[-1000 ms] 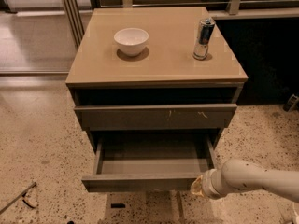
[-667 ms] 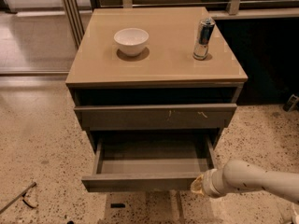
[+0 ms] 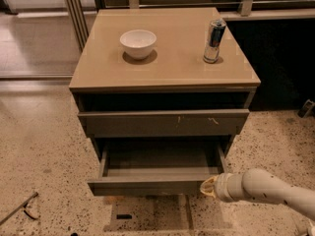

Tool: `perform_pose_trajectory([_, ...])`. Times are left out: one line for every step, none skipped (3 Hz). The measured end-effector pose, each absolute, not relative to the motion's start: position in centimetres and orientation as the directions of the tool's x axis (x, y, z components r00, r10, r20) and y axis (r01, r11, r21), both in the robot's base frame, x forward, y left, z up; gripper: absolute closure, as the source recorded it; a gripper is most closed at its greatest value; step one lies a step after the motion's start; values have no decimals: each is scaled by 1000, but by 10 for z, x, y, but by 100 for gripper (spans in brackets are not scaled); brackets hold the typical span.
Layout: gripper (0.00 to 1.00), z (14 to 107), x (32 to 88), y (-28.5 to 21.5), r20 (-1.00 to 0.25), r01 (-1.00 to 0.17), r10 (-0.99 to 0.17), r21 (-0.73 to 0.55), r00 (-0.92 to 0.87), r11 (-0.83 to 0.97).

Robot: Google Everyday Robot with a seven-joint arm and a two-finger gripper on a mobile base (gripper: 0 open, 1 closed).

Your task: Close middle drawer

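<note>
The middle drawer (image 3: 152, 185) is pulled well out of the grey-brown cabinet (image 3: 165, 70). Its plain front panel faces me and its empty grey interior (image 3: 160, 156) shows from above. The drawer front above it (image 3: 165, 123) bears small pale scratch marks and sits slightly out. No drawer front shows below the middle drawer. My gripper (image 3: 206, 187) is at the end of the white arm (image 3: 268, 188), right at the right end of the middle drawer's front panel, touching or nearly touching it.
A white bowl (image 3: 138, 43) and a slim can (image 3: 214, 41) stand on the cabinet top. Speckled floor (image 3: 39, 156) lies all round. A small metal tool (image 3: 22, 208) lies at the lower left. A dark wall panel (image 3: 280, 63) is to the right.
</note>
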State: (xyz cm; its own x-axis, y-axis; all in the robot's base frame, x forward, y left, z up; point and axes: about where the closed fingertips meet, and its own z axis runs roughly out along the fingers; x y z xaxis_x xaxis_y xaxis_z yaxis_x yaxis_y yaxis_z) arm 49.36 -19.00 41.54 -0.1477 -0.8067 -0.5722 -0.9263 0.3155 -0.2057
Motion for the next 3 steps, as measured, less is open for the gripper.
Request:
perform_pose_trajectory([100,427,515,-188,-600,-917,-794,-256,-98,307])
perform_pose_trajectory([100,427,515,-187,-598,-917,-796,-259,-94,303])
perform_pose_trajectory([100,427,517,-182,-587,-906,-808,-314,-50,284])
